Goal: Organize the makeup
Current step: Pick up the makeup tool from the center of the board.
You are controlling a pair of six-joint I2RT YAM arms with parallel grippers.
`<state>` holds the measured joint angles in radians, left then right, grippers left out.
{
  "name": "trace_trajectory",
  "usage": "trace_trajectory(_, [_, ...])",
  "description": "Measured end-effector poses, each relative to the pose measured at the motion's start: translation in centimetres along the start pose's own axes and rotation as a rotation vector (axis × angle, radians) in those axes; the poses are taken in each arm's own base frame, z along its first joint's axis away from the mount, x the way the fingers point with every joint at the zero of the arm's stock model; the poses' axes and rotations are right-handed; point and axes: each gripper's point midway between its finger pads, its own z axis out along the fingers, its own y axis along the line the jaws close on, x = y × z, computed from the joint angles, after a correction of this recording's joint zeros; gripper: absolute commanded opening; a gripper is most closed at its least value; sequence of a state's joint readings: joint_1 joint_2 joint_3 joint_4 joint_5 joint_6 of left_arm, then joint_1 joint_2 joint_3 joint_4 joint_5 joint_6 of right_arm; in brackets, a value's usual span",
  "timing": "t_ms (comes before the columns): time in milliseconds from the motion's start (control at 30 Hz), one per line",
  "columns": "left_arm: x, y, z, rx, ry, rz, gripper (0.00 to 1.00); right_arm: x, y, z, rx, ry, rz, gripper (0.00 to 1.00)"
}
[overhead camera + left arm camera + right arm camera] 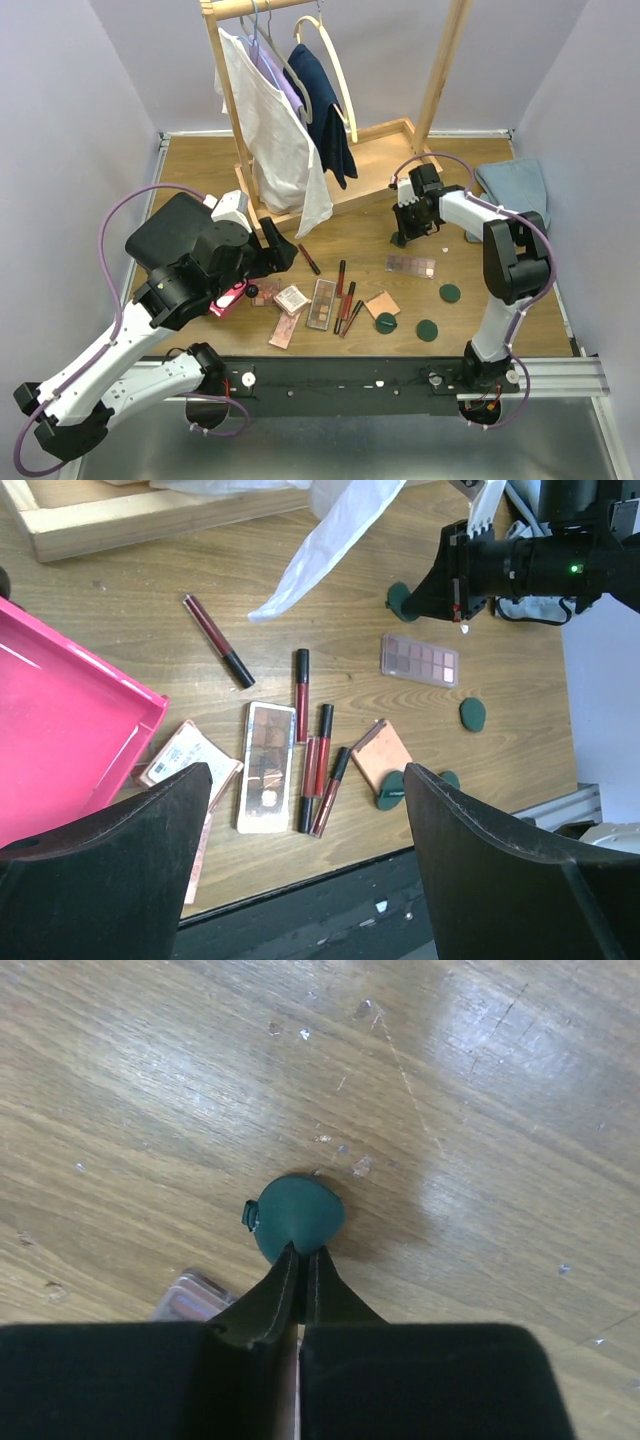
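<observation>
Dark-green disc on the table, far side, just beyond the pink palette. Right tool narrowed to a slit, tips pinching the disc's near rim. Other makeup clustered nearer the front edge: long palette, red tubes, peach compact. Left tool wide, empty, above that cluster, with the pink drawer beside it.
</observation>
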<state>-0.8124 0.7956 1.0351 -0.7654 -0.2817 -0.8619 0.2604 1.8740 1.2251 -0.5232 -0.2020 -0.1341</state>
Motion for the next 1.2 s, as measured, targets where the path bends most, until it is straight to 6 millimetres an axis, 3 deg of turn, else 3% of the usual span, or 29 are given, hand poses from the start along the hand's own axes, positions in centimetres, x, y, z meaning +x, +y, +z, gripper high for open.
trace_trajectory(167, [0.3,-0.7,0.8,0.037,-0.003,-0.020,0.86,0.2,1.8,-1.3,-0.087,-0.032,-0.034,0.01])
trace_trajectory(267, [0.9,-1.6,1.8,0.079,0.010,-0.036,0.86,-0.5,4.4,-4.1,-0.216,-0.103,-0.090,0.01])
trace_trajectory(367, [1.8,-2.6,3.2,0.122,0.039,-0.048,0.86,-1.4,8.3,-7.7,-0.419,-0.198,-0.178,0.01])
trace_trajectory(500, [3.5,-4.0,5.4,0.181,0.092,-0.062,0.86,-0.9,12.2,-10.7,-0.653,-0.246,-0.241,0.01])
trace_trajectory(767, [5.3,-7.0,7.9,0.290,0.174,-0.069,0.77,0.6,17.1,-15.3,-1.023,-0.271,-0.249,0.05])
trace_trajectory(1033, [8.7,-8.6,10.8,0.313,0.295,-0.044,0.62,1.7,20.8,-17.3,-1.196,-0.269,-0.317,0.07])
trace_trajectory(1200, [8.8,-9.3,11.0,0.327,0.313,-0.032,0.51,2.0,21.0,-17.3,-1.201,-0.266,-0.335,0.07])
